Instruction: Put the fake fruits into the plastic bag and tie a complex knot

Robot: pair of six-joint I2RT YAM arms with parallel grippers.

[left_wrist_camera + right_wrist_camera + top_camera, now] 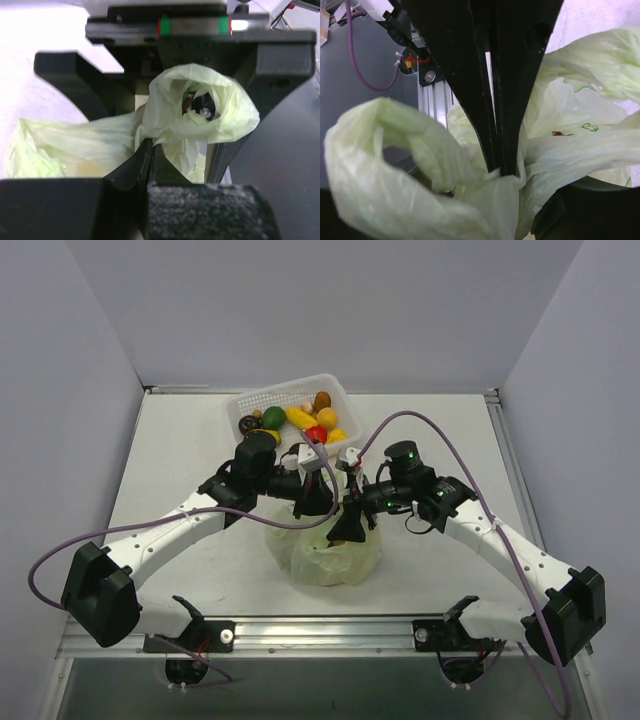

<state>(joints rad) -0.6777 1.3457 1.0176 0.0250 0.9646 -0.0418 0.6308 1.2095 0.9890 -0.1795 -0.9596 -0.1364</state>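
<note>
The pale-green plastic bag (335, 555) sits on the table between my arms, its top gathered upward. My left gripper (312, 502) is shut on a twisted strip of the bag (165, 117), pinched at the fingertips (150, 147). My right gripper (350, 525) is closing on another handle strip (470, 200), with a loop of plastic (385, 150) curling beside the fingers (495, 100). Several fake fruits (300, 418), yellow, green, red and brown, lie in the white basket (250, 400). Fruits inside the bag are mostly hidden.
The white perforated basket stands at the back centre, just beyond my left wrist. Purple cables (440, 430) arc over both arms. The metal rail (330, 635) runs along the near table edge. Grey walls close in the sides.
</note>
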